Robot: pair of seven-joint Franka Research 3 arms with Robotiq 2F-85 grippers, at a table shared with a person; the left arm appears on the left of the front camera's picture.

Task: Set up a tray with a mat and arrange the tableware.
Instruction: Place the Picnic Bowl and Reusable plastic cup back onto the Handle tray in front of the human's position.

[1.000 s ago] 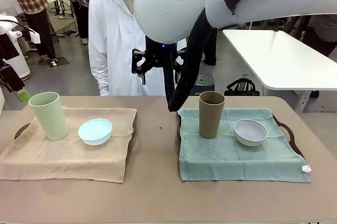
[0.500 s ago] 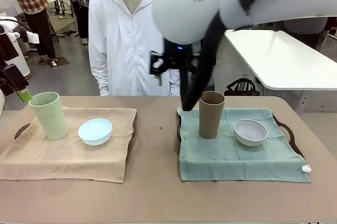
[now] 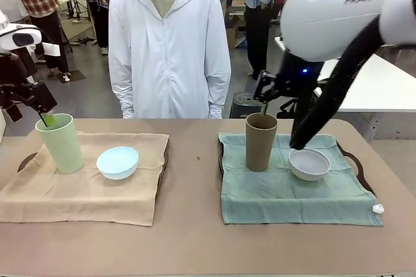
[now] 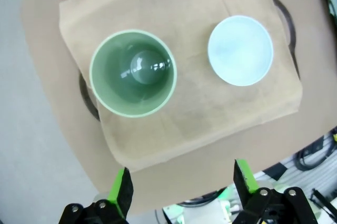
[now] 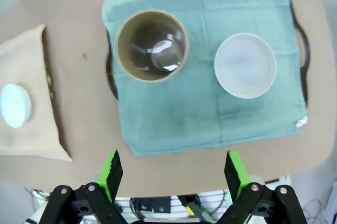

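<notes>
Two trays carry mats and tableware. On the left, a beige mat (image 3: 84,186) holds a pale green cup (image 3: 60,142) and a light blue bowl (image 3: 117,162). The teal mat (image 3: 292,192) on the right holds a brown cup (image 3: 261,141) and a white bowl (image 3: 309,164). My left gripper (image 3: 36,114) hangs open over the green cup's rim; its wrist view looks down on the green cup (image 4: 132,72) and blue bowl (image 4: 240,50). My right gripper (image 3: 270,103) hovers open above the brown cup (image 5: 151,45), the white bowl (image 5: 245,65) beside it. Neither holds anything.
A person in a white hooded jacket (image 3: 169,49) stands at the far edge, hands out of sight. Dark tray handles (image 3: 354,160) stick out from under the mats. A white table (image 3: 357,75) stands at the back right. Bare tabletop lies between the trays and along the front.
My right arm has swung from the middle of the table to the right, and its gripper now hangs over the brown cup. My left gripper has come in over the green cup.
</notes>
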